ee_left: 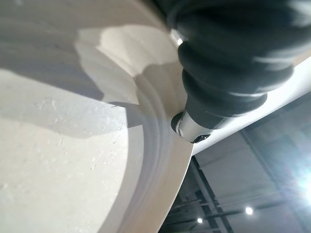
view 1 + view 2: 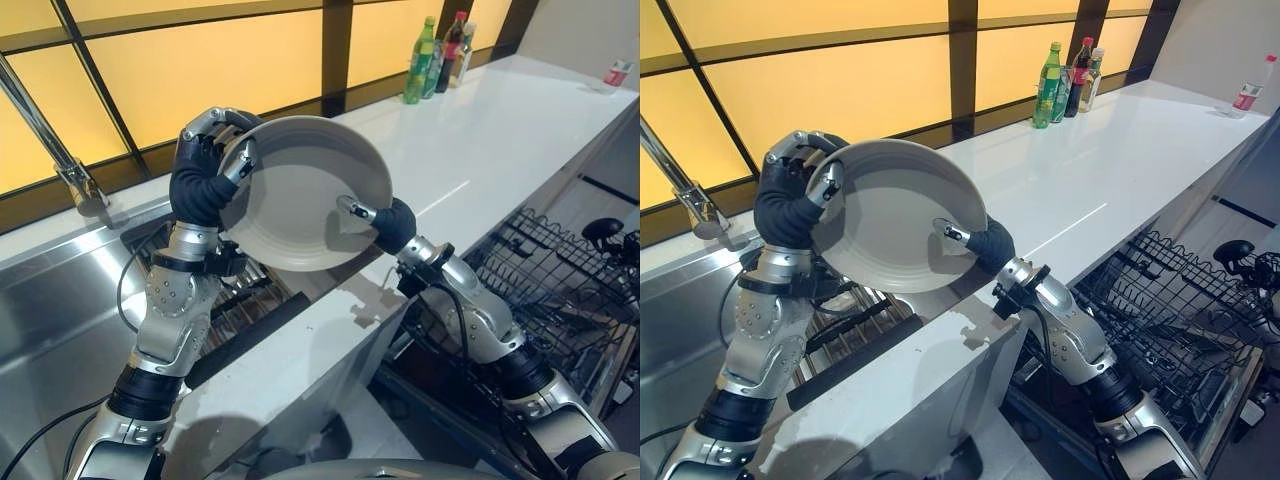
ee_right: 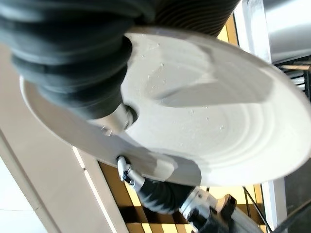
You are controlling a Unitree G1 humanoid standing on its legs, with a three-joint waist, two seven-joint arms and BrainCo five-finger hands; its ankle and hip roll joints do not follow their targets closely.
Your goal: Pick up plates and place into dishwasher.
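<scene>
Right hand (image 2: 385, 222) up front, thumb laid on the plate's (image 2: 300, 195) face, fingers hidden behind, so its grip is unclear. Left hand (image 2: 205, 165) is curled round the far rim, plate held tilted above the worktop (image 2: 480, 140) edge. Risk: let go too early and it slips before reaching the dishwasher rack (image 2: 560, 290).

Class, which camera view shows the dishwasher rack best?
The right eye view: the black wire dishwasher rack lies open beside the white counter, right of the plate. The left eye view shows it nearer the frame's edge; the wrist views show mostly the plate.
</scene>
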